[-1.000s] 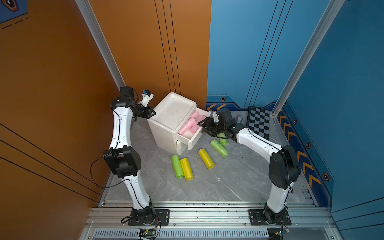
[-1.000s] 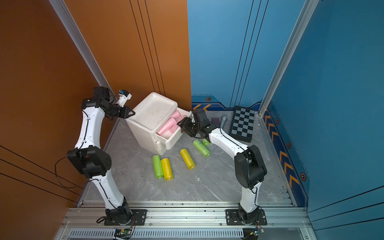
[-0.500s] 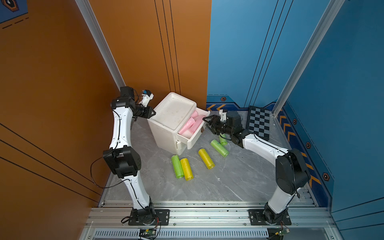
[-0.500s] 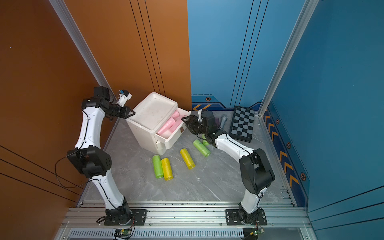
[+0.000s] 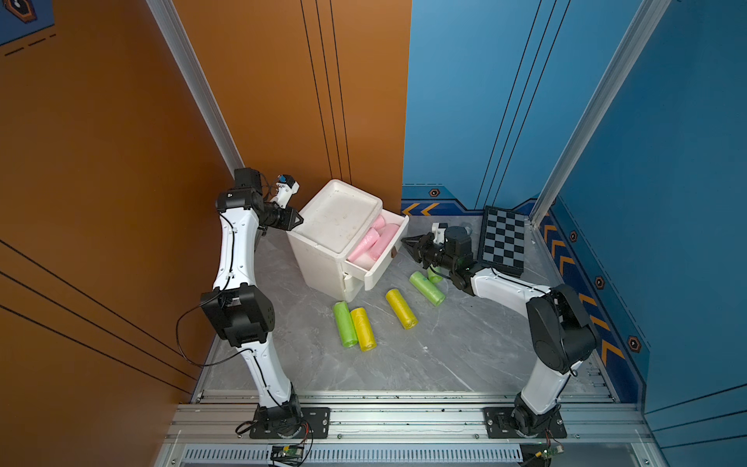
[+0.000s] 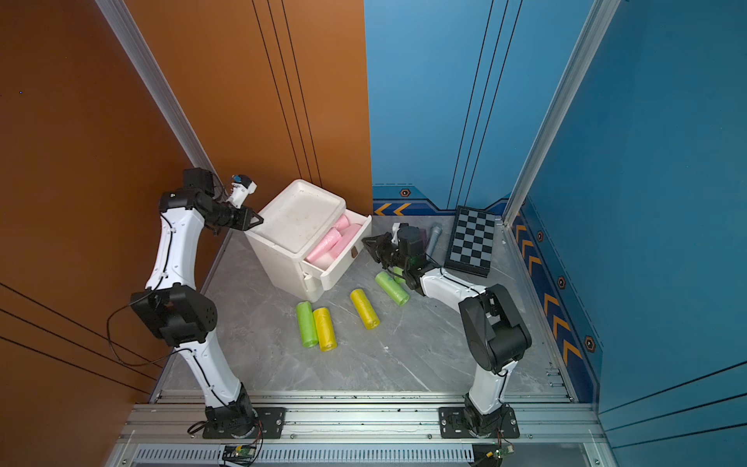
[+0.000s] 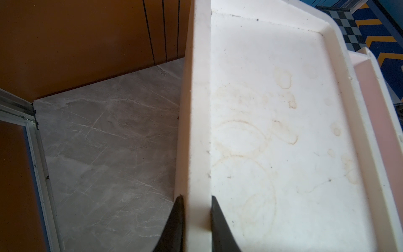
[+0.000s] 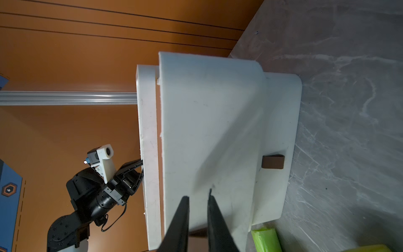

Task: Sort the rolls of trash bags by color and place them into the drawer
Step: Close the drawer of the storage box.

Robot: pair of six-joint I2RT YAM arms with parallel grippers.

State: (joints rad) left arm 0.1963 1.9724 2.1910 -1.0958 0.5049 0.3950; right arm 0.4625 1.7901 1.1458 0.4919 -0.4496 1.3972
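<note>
Pink rolls [image 5: 374,242] aslant in open white drawer [image 5: 383,267]

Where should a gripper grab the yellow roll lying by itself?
Probably around the middle of the lone yellow roll, coming straight down with jaws across its width: it lies flat, with bare tabletop along both long sides.
</note>
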